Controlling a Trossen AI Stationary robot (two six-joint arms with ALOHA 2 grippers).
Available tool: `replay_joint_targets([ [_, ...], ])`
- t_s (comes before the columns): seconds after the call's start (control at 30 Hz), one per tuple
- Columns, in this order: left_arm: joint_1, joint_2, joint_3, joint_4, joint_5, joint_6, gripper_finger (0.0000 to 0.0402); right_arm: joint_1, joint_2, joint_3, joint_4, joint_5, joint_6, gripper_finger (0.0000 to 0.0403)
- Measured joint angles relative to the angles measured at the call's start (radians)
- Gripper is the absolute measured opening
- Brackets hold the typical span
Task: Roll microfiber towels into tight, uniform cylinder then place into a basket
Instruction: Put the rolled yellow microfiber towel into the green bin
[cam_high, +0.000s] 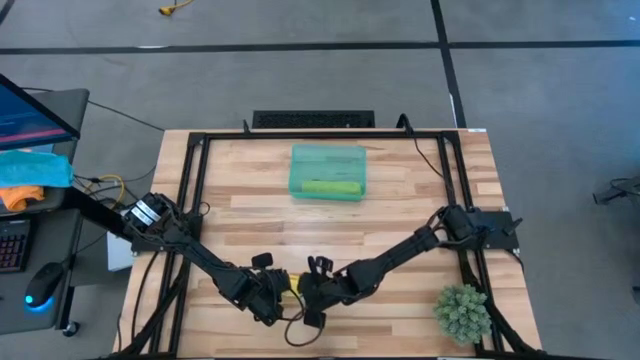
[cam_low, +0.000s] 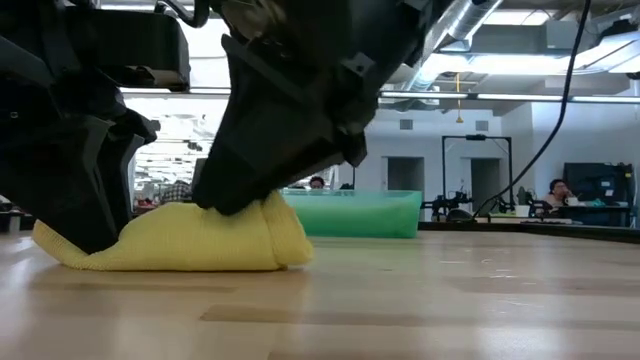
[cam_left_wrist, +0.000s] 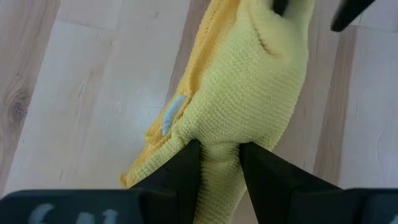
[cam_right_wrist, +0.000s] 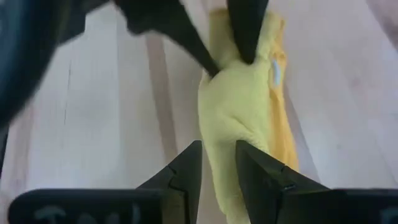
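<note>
Your work surface is a pale wooden table (cam_high: 400, 220) with a black frame around it, set in a grey-floored room. Near its front edge lies the yellow microfiber towel (cam_low: 190, 240), bunched into a loose, lumpy roll flat on the wood, with a small pale label showing along one side in both wrist views.

The left gripper (cam_left_wrist: 219, 163) is clenched on one end of that roll, its two dark fingers pinching a narrow waist of cloth. The right gripper (cam_right_wrist: 217, 163) is clamped on the opposite end in the same way, so you hold the roll from both ends, the claws facing each other across it.

Expect this cloth to behave as light, soft and floppy: it will sag, spring loose and unroll wherever you are not pressing it. The knit looks grippy rather than slick. You would do best to take it at the ends as now, squeezing all layers together, not just the outer flap.

The teal-green basket (cam_high: 298, 160) sits well apart at the far side of the table, with the rolled lime green towel (cam_high: 330, 187) already lying inside. An artificial plant (cam_high: 462, 312) stands at the front right corner.
</note>
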Motion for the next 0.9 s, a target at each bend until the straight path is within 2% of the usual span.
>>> replay_joint_targets([
  [0.23, -0.007, 0.001, 0.000, 0.006, -0.010, -0.007, 0.0113, -0.027, 0.000, 0.001, -0.109, 0.007, 0.154, 0.0120],
  [0.6, -0.029, 0.006, 0.006, 0.012, -0.106, -0.030, 0.0113, -0.042, -0.002, 0.002, -0.186, 0.017, 0.302, 0.0120],
  [0.9, -0.071, 0.010, 0.052, -0.009, -0.140, 0.011, 0.0113, -0.063, -0.002, 0.002, -0.203, 0.013, 0.312, 0.0120],
])
